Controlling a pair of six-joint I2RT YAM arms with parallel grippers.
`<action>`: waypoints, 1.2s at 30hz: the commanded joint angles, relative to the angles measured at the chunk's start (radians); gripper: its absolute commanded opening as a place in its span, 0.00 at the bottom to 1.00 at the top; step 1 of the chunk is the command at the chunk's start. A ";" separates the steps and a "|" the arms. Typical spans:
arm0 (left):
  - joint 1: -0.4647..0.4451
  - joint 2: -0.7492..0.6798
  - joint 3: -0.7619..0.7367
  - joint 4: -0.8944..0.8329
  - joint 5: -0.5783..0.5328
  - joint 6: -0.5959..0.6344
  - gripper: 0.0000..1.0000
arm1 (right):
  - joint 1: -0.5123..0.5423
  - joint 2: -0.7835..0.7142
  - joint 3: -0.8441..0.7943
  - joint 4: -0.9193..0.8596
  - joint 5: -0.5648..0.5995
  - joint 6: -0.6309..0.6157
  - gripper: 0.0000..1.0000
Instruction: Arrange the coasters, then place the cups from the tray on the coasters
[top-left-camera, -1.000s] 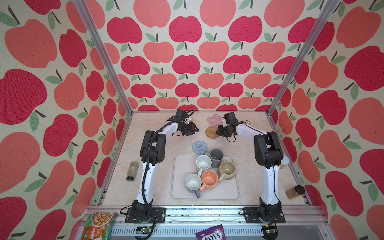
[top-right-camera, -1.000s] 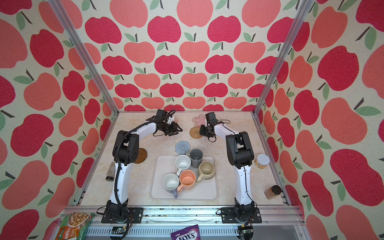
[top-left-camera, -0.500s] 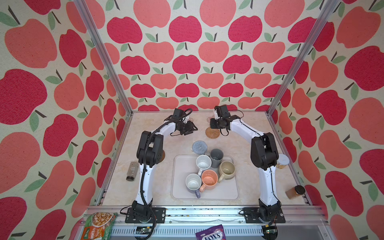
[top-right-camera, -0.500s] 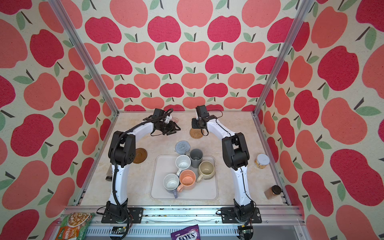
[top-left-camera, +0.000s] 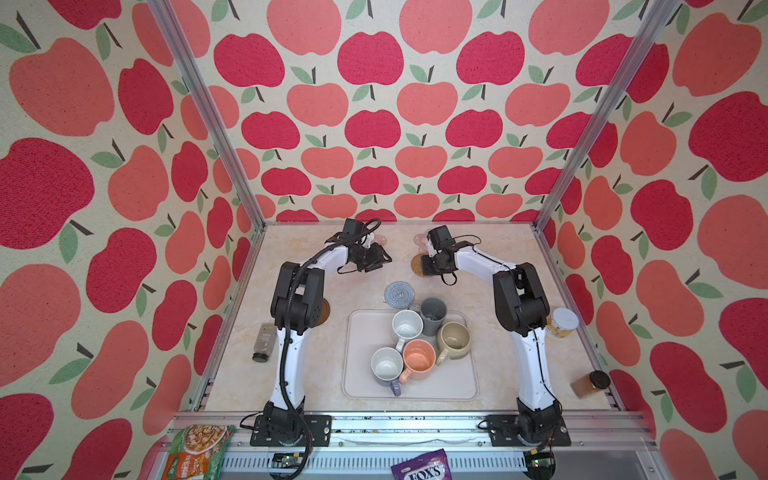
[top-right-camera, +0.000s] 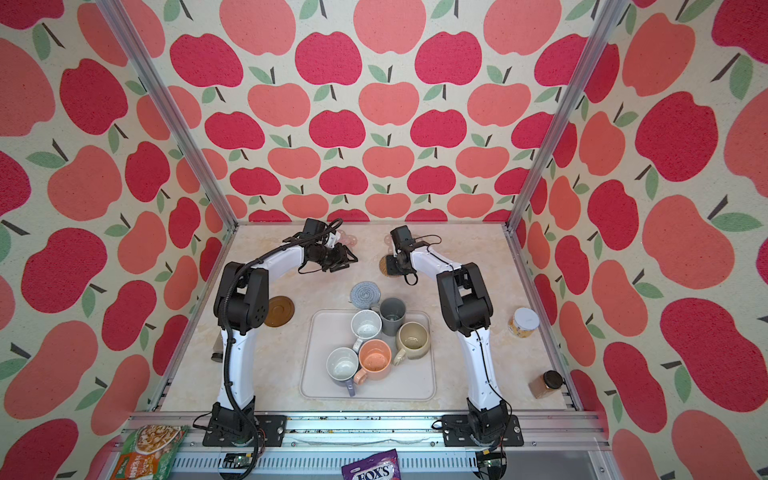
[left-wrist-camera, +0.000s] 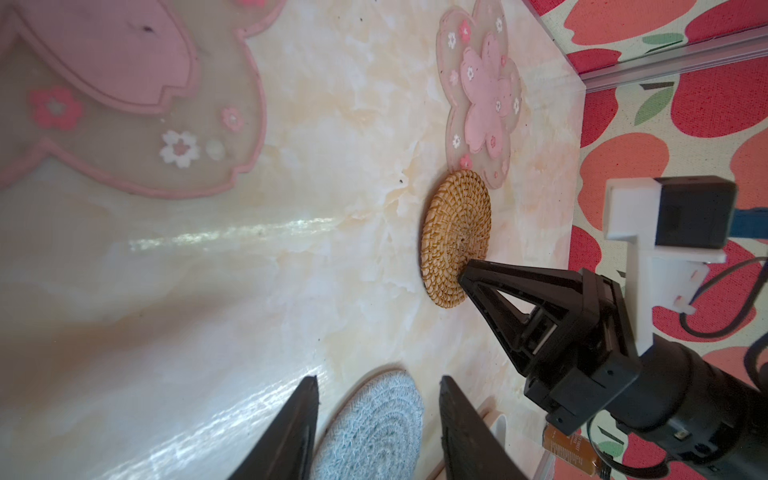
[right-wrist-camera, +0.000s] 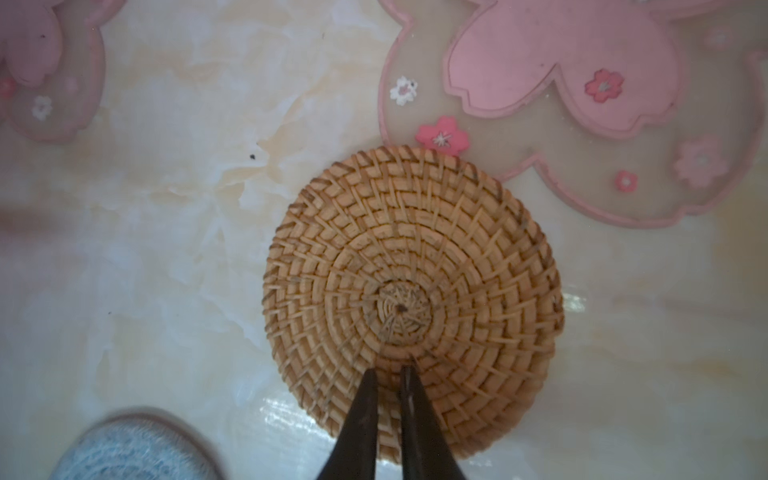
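Note:
My right gripper (right-wrist-camera: 390, 370) is shut, its tips resting on top of the woven rattan coaster (right-wrist-camera: 411, 266) (top-left-camera: 417, 266) at the back of the table. One pink flower coaster (right-wrist-camera: 582, 104) touches the rattan one; another (left-wrist-camera: 124, 104) lies further left. My left gripper (left-wrist-camera: 379, 379) (top-left-camera: 380, 259) hovers open and empty, with the blue-grey coaster (left-wrist-camera: 374, 424) (top-left-camera: 400, 293) beyond its fingers. The dark brown coaster (top-right-camera: 279, 311) lies by the left arm. The tray (top-left-camera: 361, 386) holds the cups: white (top-left-camera: 407, 324), dark grey (top-left-camera: 433, 313), beige-olive (top-left-camera: 455, 338), peach (top-left-camera: 419, 357), lavender (top-left-camera: 386, 365).
A small bottle (top-left-camera: 264, 343) lies on its side near the left wall. A white-lidded jar (top-left-camera: 561, 322) and a brown spice jar (top-left-camera: 590, 384) stand by the right wall. Snack packets (top-left-camera: 195, 451) sit on the front rail.
My right gripper has swung left, come down onto the rattan coaster and closed. The left arm has barely moved.

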 joint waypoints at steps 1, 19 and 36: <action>0.004 -0.056 -0.018 0.017 -0.004 0.000 0.49 | -0.002 -0.028 -0.057 -0.042 0.032 -0.028 0.15; 0.000 -0.131 -0.102 0.017 -0.026 0.002 0.49 | -0.055 -0.228 -0.383 0.011 0.047 0.012 0.13; -0.020 -0.247 -0.202 -0.094 -0.063 0.093 0.48 | -0.121 -0.323 -0.518 0.054 0.031 0.041 0.13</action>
